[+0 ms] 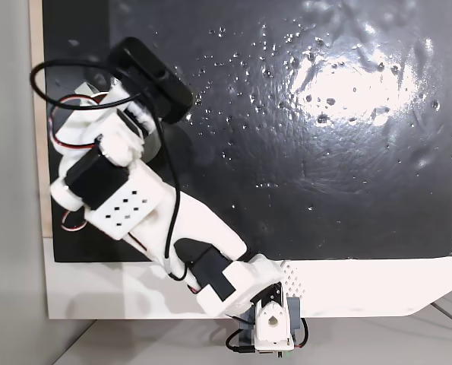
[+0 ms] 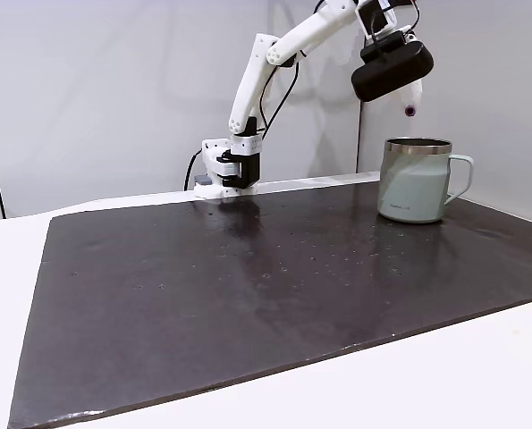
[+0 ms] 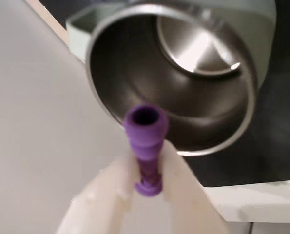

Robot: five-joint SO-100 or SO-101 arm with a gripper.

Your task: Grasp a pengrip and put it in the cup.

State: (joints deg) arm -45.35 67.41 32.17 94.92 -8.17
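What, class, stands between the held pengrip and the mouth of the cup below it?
Nothing visible. In the wrist view the pengrip, clamped in the gripper, hangs over the cup, whose steel inside looks empty. In a fixed view, open air separates it from the rim.

Wrist view: the pengrip [image 3: 145, 141] is blurred; its ribs are soft, and its lower length is hidden between the two pale fingers [image 3: 183, 190] of the pincer [image 3: 148, 163]. The fingers run off the bottom edge. The cup [image 3: 232, 53] is cut by the top edge, its handle reduced to a pale stub at upper left.

Fixed view from the side: the pengrip [image 2: 410, 110] is a tiny purple speck under the pincer [image 2: 412, 96], too small for detail; the arm's top is cropped.

Fixed view from above: the arm's base is near the bottom edge.
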